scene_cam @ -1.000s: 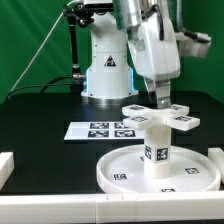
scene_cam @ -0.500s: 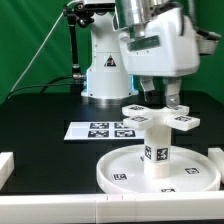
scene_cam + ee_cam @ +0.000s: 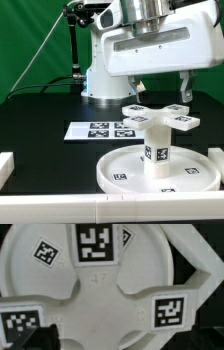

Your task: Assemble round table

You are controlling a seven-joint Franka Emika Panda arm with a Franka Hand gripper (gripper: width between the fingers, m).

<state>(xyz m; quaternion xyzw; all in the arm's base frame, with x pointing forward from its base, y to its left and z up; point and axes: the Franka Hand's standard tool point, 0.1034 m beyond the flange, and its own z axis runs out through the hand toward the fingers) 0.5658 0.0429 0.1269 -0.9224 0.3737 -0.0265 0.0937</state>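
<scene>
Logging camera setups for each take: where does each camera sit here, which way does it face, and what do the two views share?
Exterior view: off the arm, low at the table's edge, facing the robot base; shows the round disc, upright leg, cross-bar foot, marker board, plus arm and gripper above.
Wrist view: on the wrist, looking down close; the cross-bar foot and dark gripper fingertips show.
Shared: the tagged cross-bar foot.
</scene>
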